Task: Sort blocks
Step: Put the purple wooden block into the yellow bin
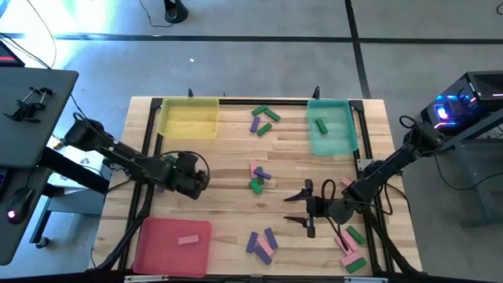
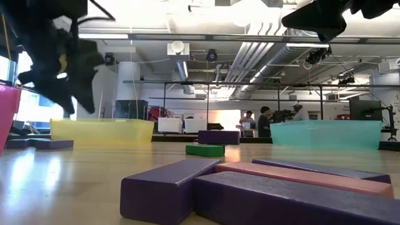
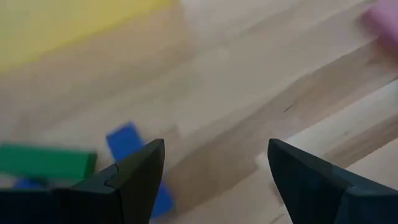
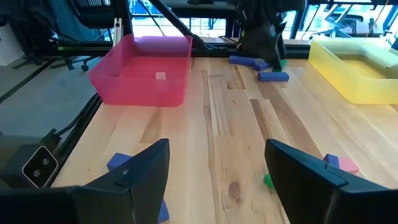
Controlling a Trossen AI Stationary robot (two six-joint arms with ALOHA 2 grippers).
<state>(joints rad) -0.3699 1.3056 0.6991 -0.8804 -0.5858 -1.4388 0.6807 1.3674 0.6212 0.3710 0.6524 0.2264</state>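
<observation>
Small green, pink and purple blocks lie flat in groups on the wooden table: one at the far middle (image 1: pixel 263 118), one at the centre (image 1: pixel 258 177), one at the near edge (image 1: pixel 262 244), one at the near right (image 1: pixel 351 248). My left gripper (image 1: pixel 195 178) hovers open at the table's left over a green block (image 3: pixel 43 162) and a purple block (image 3: pixel 127 142), with bare wood between its fingers (image 3: pixel 216 149). My right gripper (image 1: pixel 295 207) stands open and empty at the near right, pointing toward the table's left edge (image 4: pixel 217 149).
A yellow tray (image 1: pixel 189 118) stands at the far left. A teal tray (image 1: pixel 330 130) at the far right holds a green block (image 1: pixel 321 124). A red tray (image 1: pixel 173 244) at the near left holds a pink block (image 1: pixel 187 240). Black frame rails run along the table's edges.
</observation>
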